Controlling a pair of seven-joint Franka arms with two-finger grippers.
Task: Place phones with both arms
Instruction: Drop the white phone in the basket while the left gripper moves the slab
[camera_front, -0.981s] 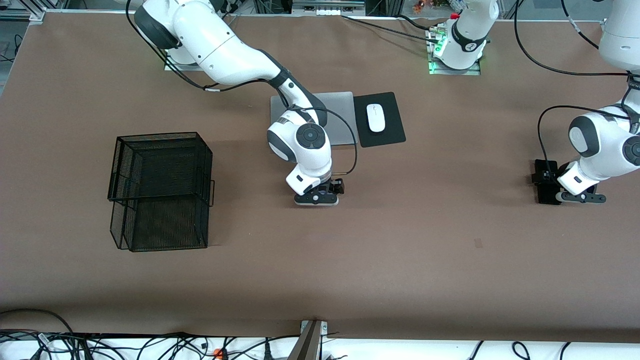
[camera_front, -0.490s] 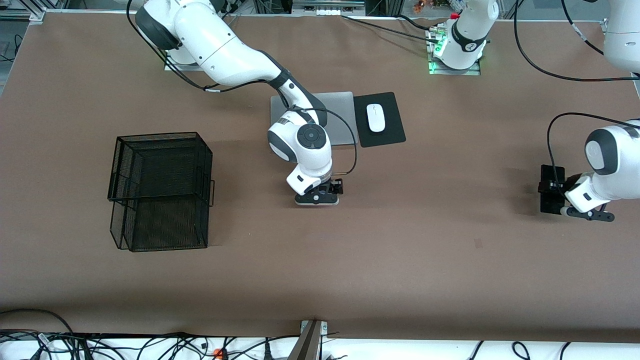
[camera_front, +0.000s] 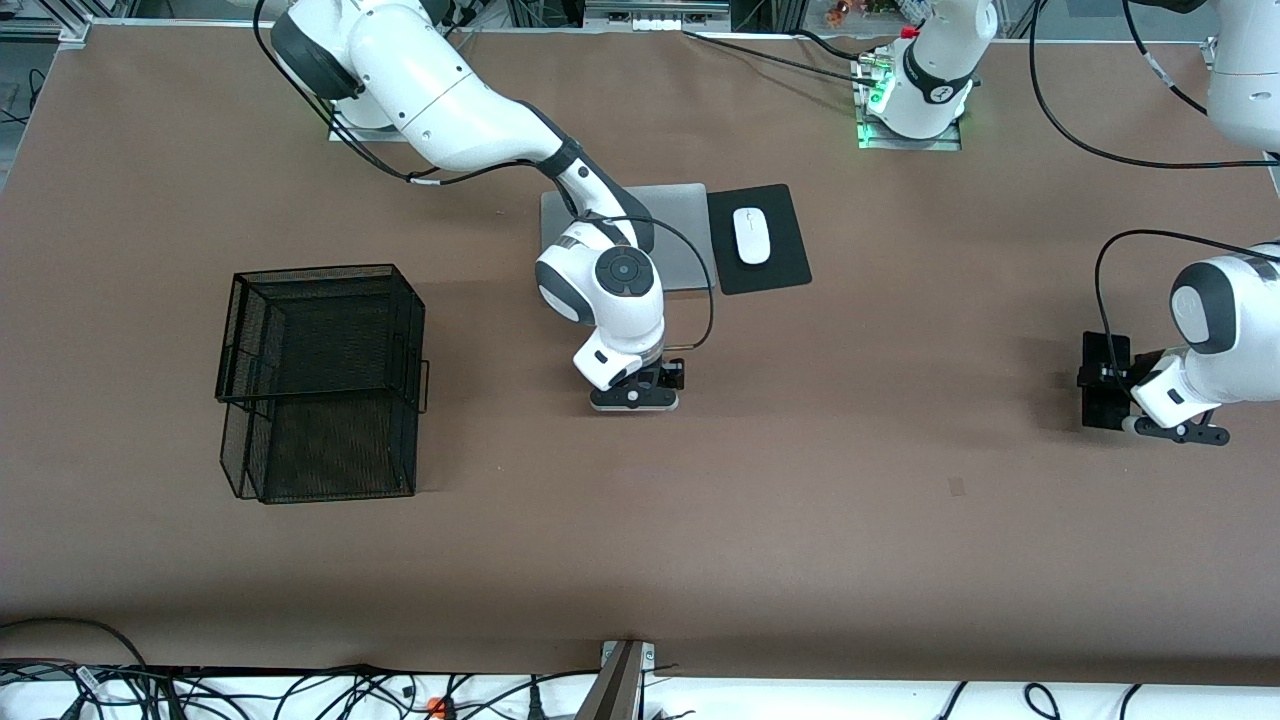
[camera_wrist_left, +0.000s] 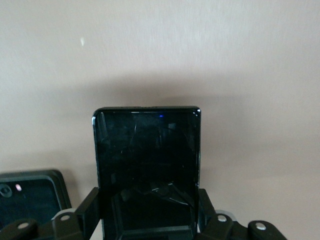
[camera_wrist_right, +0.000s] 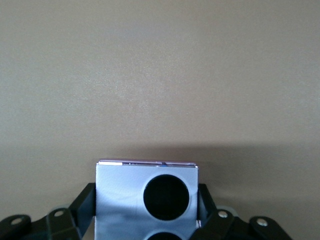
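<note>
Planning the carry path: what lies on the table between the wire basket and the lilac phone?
Nothing: the front view shows bare brown table between the wire basket and the lilac phone in the right gripper.

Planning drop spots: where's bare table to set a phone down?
Bare: the wide strip nearest the front camera; also between the wire basket and right tool, and between that tool and left tool. Crowded: around the laptop and mouse pad.
</note>
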